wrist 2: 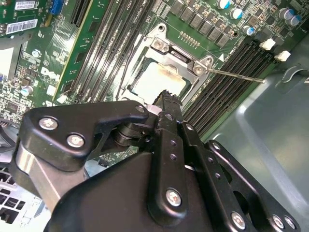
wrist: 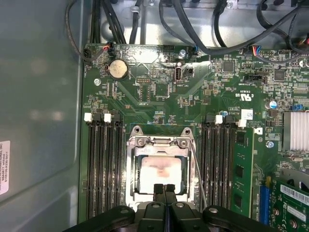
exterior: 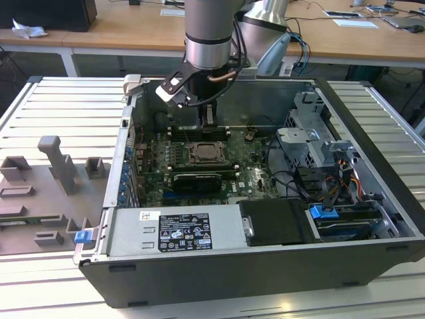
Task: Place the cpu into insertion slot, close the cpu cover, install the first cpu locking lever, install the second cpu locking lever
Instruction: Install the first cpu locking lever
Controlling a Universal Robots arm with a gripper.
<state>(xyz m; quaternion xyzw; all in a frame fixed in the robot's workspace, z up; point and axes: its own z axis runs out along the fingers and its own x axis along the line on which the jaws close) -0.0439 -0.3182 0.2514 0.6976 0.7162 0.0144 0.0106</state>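
One open computer case (exterior: 232,279) is seen in the exterior view, with the arm reaching down into it from above. Across the case floor a green motherboard (wrist: 159,92) is laid, and rows of long memory slots (wrist: 104,164) are set on either side of the insertion slot (exterior: 209,161).

Over that slot the cpu cover (wrist: 159,141) appears to lie flat, and through its square window the pale top of the cpu (wrist: 159,171) is shown, seated in the socket. A thin wire locking lever (wrist: 199,169) is seen running along one side of the frame; whether it is latched cannot be told.

The gripper (wrist: 164,189) is held above the cover, and its fingertips (wrist: 158,191) are pressed together with nothing pinched between them.

The cpu is judged light, stiff and fragile on its contact side, best held by its edges only. The cover is judged rigid sheet metal, to be pushed on its frame rather than through the window. The lever is judged springy and slippery, best taken at its free end.
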